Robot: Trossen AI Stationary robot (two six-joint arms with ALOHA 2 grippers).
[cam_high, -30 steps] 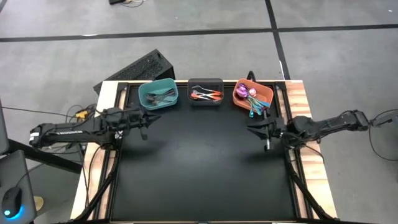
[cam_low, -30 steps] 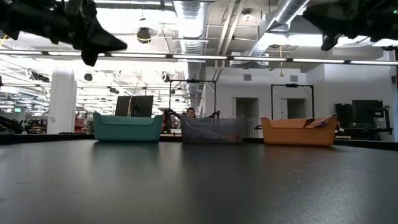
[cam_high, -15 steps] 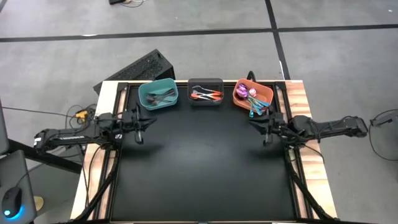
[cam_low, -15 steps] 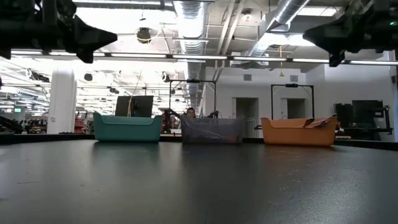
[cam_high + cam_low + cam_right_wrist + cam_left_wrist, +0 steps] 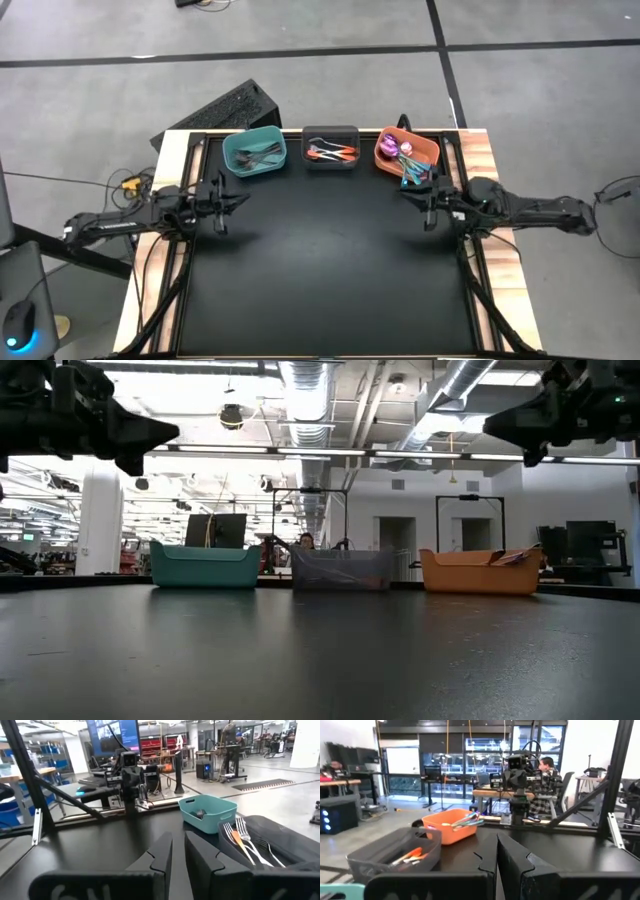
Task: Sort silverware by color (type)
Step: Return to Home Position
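All the silverware lies in three bins at the table's far edge. Dark grey pieces (image 5: pixel 258 155) are in the teal bin (image 5: pixel 240 150). Orange-red handled pieces (image 5: pixel 333 152) are in the dark grey bin (image 5: pixel 331 133). Iridescent purple-teal pieces (image 5: pixel 408 162) are in the orange bin (image 5: pixel 428 150), some sticking out over its near rim. My left gripper (image 5: pixel 228 196) hovers shut near the table's left edge, below the teal bin. My right gripper (image 5: pixel 410 196) hovers slightly open near the right edge, just near of the orange bin. Both hang well above the table in the low view.
A black mat (image 5: pixel 320 270) covers the table inside a black frame. The bins stand in a row in the low view: teal (image 5: pixel 203 565), grey (image 5: pixel 343 568), orange (image 5: pixel 478 572). A seated person (image 5: pixel 547 770) shows beyond the table in the left wrist view.
My left gripper has drawn back toward the table's left edge. My right gripper has shifted a little toward the far edge, and its arm has stretched out lower to the right. Neither gripper's gap has changed. The silverware and bins have stayed put.
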